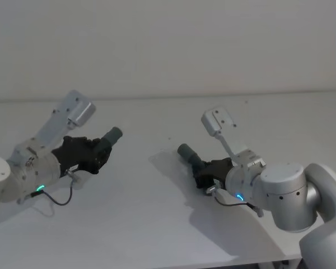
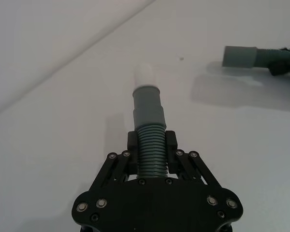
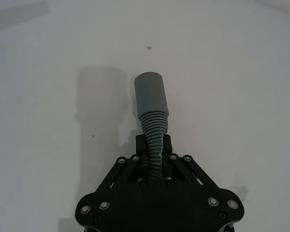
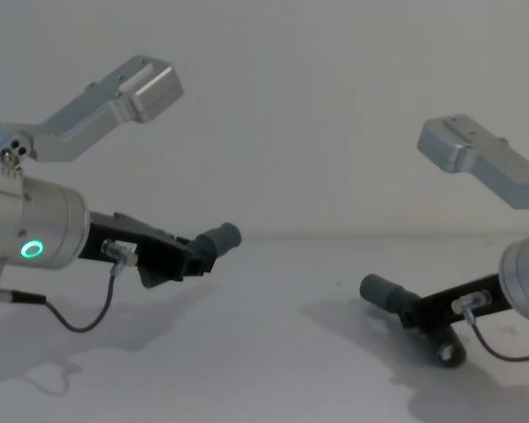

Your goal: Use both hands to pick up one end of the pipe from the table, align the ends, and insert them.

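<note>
My left gripper (image 1: 99,152) sits at the left of the head view, clenched on the ribbed part of the plug piece (image 1: 110,138). In my left wrist view both fingers (image 2: 131,141) press the ribs just behind its smooth grey cuff (image 2: 148,105), and the white plug tip (image 2: 147,76) sticks out beyond that. In the chest view this piece (image 4: 217,241) is at centre left, held clear of the table (image 4: 273,370). It tilts upward toward the middle of the frame, with its shadow on the surface below. My right gripper (image 1: 204,171) is at the lower right of the head view, closed on the ribs of the socket piece (image 1: 189,153). My right wrist view shows the fingers (image 3: 140,145) pinching the hose a little behind its grey cuff (image 3: 151,95), and the ribbed part bends slightly between them. In the chest view this second piece (image 4: 383,293) is right of centre, low over the table and pointing left toward the other. I cannot tell whether its cuff touches the surface. The two cuffs face each other but are well apart, with bare white table between them.
</note>
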